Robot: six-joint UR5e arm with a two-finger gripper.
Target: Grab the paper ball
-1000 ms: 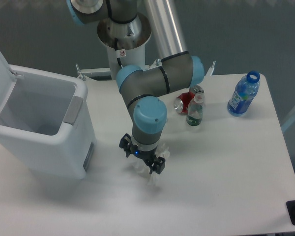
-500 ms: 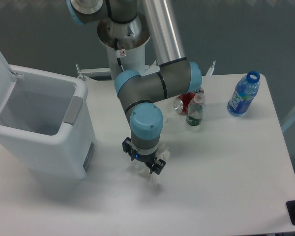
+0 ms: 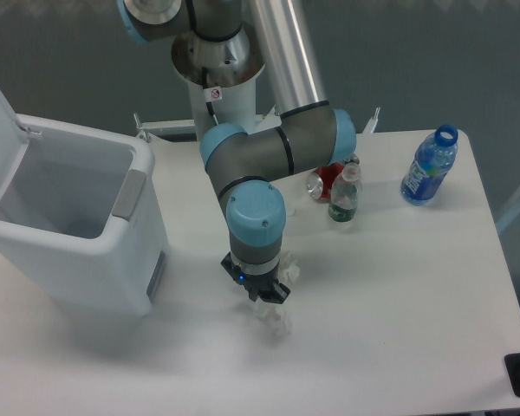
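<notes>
My gripper [image 3: 255,290] points straight down at the table in front of the arm's base. Its black fingers are drawn together around a small, pale, irregular wad, the paper ball [image 3: 276,321], which rests at table level. The white table and the white wad blend, so the ball's outline is faint. The black gripper body with its blue light hides the ball's upper part.
A bit of crumpled white paper [image 3: 289,269] shows just right of the wrist. An open white bin [image 3: 87,251] stands at the left. A red can [image 3: 322,182], a small green-label bottle [image 3: 344,198] and a blue bottle [image 3: 429,169] stand at the back right.
The gripper's side links have drawn inward and the spread black fingers have closed to one clump. The wrist shifted slightly right and lower.
</notes>
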